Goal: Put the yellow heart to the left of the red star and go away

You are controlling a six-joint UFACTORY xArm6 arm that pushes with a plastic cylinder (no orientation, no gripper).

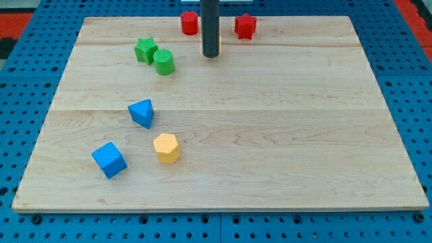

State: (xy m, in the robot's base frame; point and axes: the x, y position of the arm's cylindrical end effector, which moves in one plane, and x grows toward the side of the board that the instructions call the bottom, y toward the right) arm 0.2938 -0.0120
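The red star (245, 25) lies near the view's top, right of centre. My rod stands just left of it, with my tip (211, 56) on the board below and left of the star. The yellow heart (219, 46) is almost wholly hidden behind the rod. Only a thin yellow sliver shows at the rod's right edge, left of and slightly below the red star. I cannot tell whether the tip touches the heart.
A red cylinder (190, 22) sits left of the rod at the top. A green star (144, 50) and a green cylinder (163, 61) lie at upper left. A blue triangular block (142, 113), a blue cube (109, 159) and a yellow hexagon (166, 148) lie at lower left.
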